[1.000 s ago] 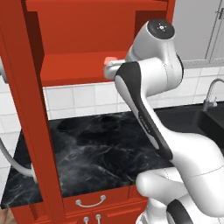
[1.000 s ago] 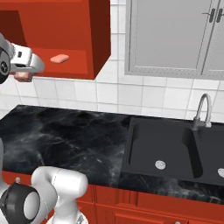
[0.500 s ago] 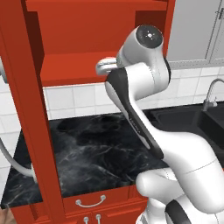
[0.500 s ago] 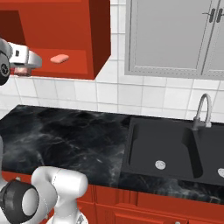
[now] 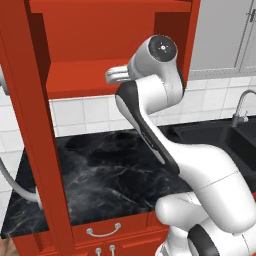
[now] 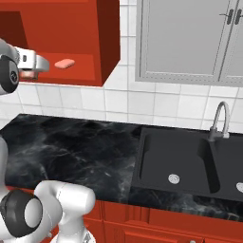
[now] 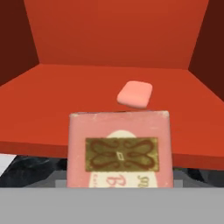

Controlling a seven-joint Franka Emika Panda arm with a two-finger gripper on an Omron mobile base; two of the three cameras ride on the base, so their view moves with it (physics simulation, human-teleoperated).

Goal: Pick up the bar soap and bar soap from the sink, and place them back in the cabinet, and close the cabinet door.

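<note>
My gripper [image 5: 112, 76] hangs at the front edge of the red cabinet's shelf [image 7: 43, 100], shut on a bar soap [image 7: 119, 151], a pink block with a brown patterned label that hides the fingertips in the hand view. The block sits just before and slightly above the shelf lip. The other bar soap [image 7: 135, 93], salmon-pink and rounded, lies on the shelf a little deeper in, and also shows from the right base [image 6: 64, 63]. The cabinet door [image 5: 31, 125] stands open, edge-on at the left. The black sink [image 6: 176, 161] is off to the right with no soap visible in it.
A curved silver faucet [image 6: 218, 118] rises behind the sink. Pale grey wall cabinets [image 6: 190, 38] hang right of the red one. Black marble counter [image 6: 71, 147] runs below, with red drawers [image 5: 102, 231] under it. The door's silver handle [image 5: 15, 185] curves out at lower left.
The arm's upper joint has swung a little left and down. The hand stays at the shelf's front edge with the block still held. The salmon bar has not moved.
</note>
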